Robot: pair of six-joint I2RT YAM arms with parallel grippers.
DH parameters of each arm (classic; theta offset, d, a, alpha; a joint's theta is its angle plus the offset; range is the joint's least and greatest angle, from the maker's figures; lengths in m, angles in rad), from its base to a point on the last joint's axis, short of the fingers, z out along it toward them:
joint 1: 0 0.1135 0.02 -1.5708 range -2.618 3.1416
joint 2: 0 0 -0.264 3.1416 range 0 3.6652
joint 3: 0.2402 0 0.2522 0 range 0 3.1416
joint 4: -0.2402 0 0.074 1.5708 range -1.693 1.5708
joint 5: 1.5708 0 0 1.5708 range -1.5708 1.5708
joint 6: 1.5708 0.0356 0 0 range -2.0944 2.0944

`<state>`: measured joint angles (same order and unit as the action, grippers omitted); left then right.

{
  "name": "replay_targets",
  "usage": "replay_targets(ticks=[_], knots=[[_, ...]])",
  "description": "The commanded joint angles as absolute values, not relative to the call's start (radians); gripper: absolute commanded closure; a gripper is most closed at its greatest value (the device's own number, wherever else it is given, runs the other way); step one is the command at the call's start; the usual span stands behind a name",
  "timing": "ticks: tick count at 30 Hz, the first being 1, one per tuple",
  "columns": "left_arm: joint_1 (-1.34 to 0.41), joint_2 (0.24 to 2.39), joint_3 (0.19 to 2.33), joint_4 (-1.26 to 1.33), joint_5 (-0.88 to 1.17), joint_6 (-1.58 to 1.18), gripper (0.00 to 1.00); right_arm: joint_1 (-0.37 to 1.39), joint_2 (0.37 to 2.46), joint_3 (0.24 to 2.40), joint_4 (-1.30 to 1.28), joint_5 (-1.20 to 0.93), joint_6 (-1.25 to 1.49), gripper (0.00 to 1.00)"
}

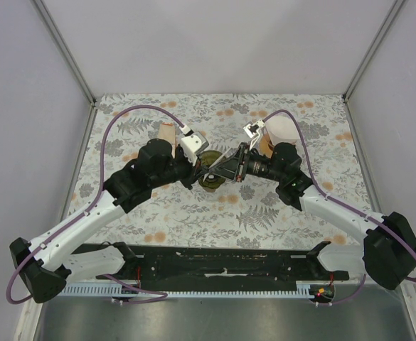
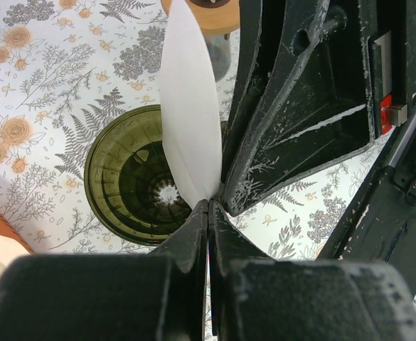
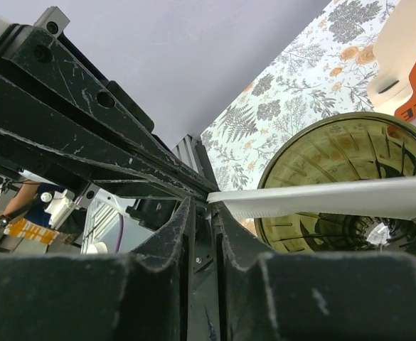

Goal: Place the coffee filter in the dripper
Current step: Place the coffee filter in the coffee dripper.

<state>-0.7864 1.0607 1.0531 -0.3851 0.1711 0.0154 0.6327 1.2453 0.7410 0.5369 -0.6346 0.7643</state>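
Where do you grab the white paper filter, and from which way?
Pinch the coffee filter at its outer edge, coming from the side, one finger on each flat face. It is folded flat, standing edge-up over the dripper.

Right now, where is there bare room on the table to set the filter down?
Widest bare cloth lies between the dripper and the black rail at the near edge. Smaller patches: the far-left corner outside the purple cable, the far-right corner past the white pack. Crowded at centre: left tool and right tool meet over the dripper, coffee filter between them.
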Motion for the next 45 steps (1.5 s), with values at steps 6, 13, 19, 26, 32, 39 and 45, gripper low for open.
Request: replay_targets(ticks=[6,13,19,26,32,39,45], knots=[[-0.781,1.051,1.055,-0.328,0.209,-0.018,0.98,0.637,1.264,0.749,0.529,-0.623,0.732,1.0],[-0.778,1.051,1.055,-0.341,0.204,-0.005,0.98,0.635,1.247,0.733,0.489,-0.569,0.689,1.0],[-0.779,1.054,1.054,-0.351,0.213,0.032,0.98,0.635,1.24,0.719,0.521,-0.561,0.658,1.0],[-0.779,1.065,1.069,-0.354,0.172,0.073,0.89,0.635,1.23,0.719,0.511,-0.568,0.615,1.0],[-0.779,1.106,1.104,-0.429,0.204,0.115,0.69,0.635,1.235,0.73,0.523,-0.589,0.591,1.0],[-0.778,1.126,1.14,-0.436,0.131,0.143,0.61,0.637,1.239,0.742,0.514,-0.609,0.578,1.0],[-0.779,1.138,1.187,-0.457,0.142,0.153,0.58,0.637,1.244,0.755,0.483,-0.601,0.563,1.0]])
